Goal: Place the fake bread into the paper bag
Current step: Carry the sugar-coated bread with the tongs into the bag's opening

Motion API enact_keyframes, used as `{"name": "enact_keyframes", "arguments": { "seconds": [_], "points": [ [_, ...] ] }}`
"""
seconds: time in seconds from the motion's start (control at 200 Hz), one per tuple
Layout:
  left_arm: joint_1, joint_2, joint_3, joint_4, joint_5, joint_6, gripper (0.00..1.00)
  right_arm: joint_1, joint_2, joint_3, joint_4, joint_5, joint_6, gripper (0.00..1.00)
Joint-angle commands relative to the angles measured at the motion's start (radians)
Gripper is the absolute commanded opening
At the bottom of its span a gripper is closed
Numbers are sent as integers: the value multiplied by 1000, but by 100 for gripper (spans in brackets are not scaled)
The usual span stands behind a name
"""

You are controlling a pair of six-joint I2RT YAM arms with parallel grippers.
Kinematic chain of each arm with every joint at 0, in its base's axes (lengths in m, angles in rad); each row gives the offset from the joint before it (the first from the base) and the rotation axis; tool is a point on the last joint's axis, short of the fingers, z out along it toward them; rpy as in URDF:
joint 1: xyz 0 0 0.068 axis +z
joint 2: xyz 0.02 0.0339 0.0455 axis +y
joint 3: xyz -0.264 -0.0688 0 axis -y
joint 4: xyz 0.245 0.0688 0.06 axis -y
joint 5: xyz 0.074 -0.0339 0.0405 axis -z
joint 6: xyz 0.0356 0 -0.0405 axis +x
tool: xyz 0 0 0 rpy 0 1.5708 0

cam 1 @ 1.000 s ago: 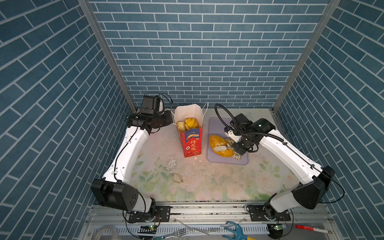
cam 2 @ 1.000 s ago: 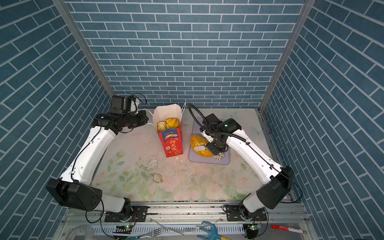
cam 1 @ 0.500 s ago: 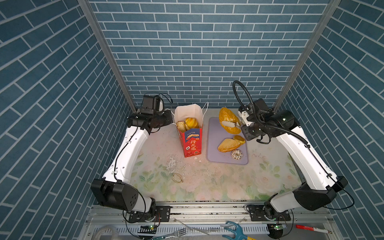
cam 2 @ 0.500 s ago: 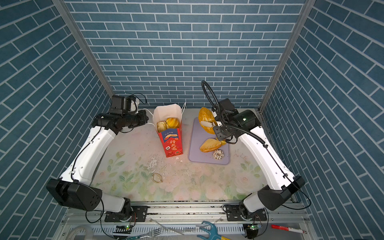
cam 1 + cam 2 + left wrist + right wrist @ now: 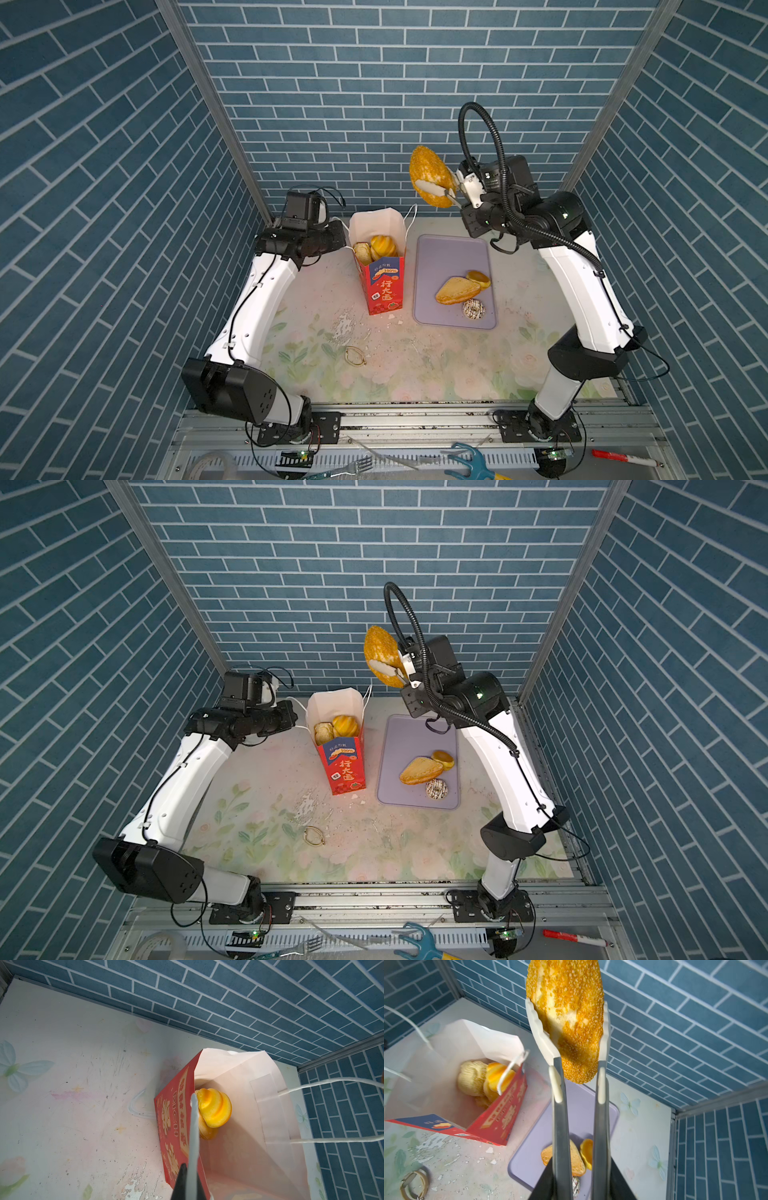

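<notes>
The fake bread in hand is a large oval seeded loaf (image 5: 428, 172) (image 5: 380, 650) (image 5: 566, 991), clamped between the white tong tips of my right gripper (image 5: 440, 190) (image 5: 564, 1022). It hangs high over the far end of the lilac tray (image 5: 436, 257), to the right of the paper bag (image 5: 384, 286) (image 5: 345, 771) (image 5: 500, 1118). The red bag stands open and upright with several golden buns (image 5: 382, 246) (image 5: 214, 1109) inside. My left gripper (image 5: 338, 241) (image 5: 193, 1147) is shut, its thin tongs pinching the bag's left wall at the rim.
On the tray lie a triangular pastry (image 5: 457, 290), a small roll (image 5: 478, 277) and a white drizzled doughnut (image 5: 473, 309). A gold ring (image 5: 354, 356) lies on the flaked floral tabletop in front of the bag. The brick wall stands close behind the bag.
My right gripper has carried the seeded loaf from the tray up and toward the back wall, higher than half a second ago. The left arm and the bag have not moved.
</notes>
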State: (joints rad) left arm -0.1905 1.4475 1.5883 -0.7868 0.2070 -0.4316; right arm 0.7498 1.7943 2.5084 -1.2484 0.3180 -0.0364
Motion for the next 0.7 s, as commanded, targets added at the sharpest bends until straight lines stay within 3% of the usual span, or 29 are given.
{"name": "enact_keyframes", "arguments": {
  "seconds": [0.0,0.25,0.455,0.695],
  "points": [
    [-6,-15,-10,8,11,-2,0,46,12,39,145,6,-85,22],
    [-5,-22,-17,20,18,2,0,131,33,5,262,89,-170,22],
    [-5,-26,-23,18,15,-1,0,183,28,-22,301,41,-213,22],
    [-6,-30,-30,11,11,-9,0,191,16,-95,286,-82,-80,22]
  ]
}}
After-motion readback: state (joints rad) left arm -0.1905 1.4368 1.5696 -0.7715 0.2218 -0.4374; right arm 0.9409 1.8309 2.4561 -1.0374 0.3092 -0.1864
